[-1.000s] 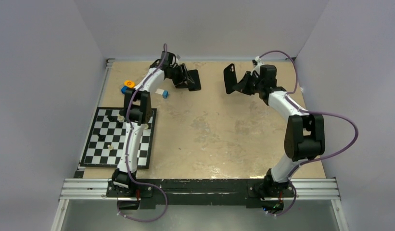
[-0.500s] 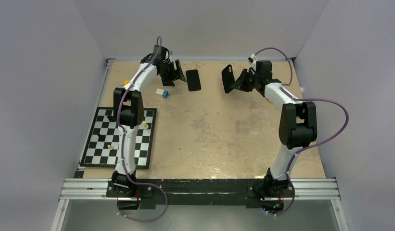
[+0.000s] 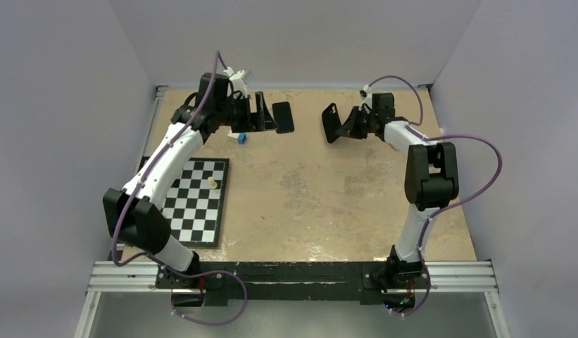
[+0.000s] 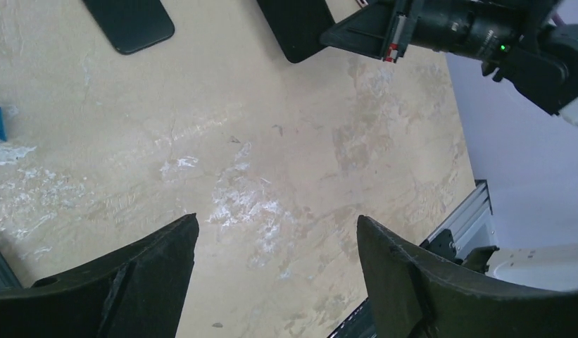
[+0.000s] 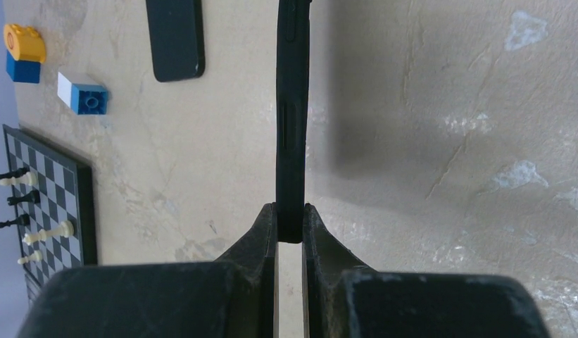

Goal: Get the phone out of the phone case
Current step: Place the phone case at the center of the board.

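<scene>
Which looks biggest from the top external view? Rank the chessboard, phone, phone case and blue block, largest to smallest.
1. chessboard
2. phone and phone case: they look alike; the case is tilted in the right claw, so not ranked
3. blue block

Ahead-left of the right claw (image 5: 289, 220), a blue-and-white brick (image 5: 82, 95) lies near a yellow-on-blue brick (image 5: 23, 53). Nearer on that side, a chessboard (image 5: 57, 204) carries upright black and white pieces (image 5: 22, 199).
</scene>
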Tool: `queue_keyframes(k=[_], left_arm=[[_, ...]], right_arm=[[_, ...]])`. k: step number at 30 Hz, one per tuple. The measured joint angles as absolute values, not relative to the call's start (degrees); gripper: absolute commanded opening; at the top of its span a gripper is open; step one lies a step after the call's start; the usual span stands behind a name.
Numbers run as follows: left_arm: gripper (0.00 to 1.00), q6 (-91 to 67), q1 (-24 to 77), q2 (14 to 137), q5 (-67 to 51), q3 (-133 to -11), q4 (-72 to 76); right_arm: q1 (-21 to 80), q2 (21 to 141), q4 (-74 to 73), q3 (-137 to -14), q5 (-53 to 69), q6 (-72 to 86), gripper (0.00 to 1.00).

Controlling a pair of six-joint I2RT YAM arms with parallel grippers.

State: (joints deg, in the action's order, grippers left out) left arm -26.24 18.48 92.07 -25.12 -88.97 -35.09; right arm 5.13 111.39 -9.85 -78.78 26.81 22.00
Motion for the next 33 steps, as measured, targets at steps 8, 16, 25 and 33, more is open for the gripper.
queue_keyframes(k=[8,16,25,33], left_arm=[[0.87,-21.78,18.79,80.44,-22.55,-80.09,-32.64],[0.87,-20.47,18.79,79.46,-21.61,-78.89,-31.73],[0.87,-20.43,18.79,79.26,-22.06,-78.48,-30.61],[0.87,-20.56,18.76,79.26,-23.05,-77.89,-30.26]], right_arm=[[5.13,111.35,-8.29,-73.89,27.46,22.24,0.00],[5.56,107.92,-1.08,-65.45,31.81,26.55,0.00],[14.81,106.10,12.08,-57.32,36.97,37.19,0.00],[20.27,107.07,25.41,-50.35,37.60,49.17,0.00]])
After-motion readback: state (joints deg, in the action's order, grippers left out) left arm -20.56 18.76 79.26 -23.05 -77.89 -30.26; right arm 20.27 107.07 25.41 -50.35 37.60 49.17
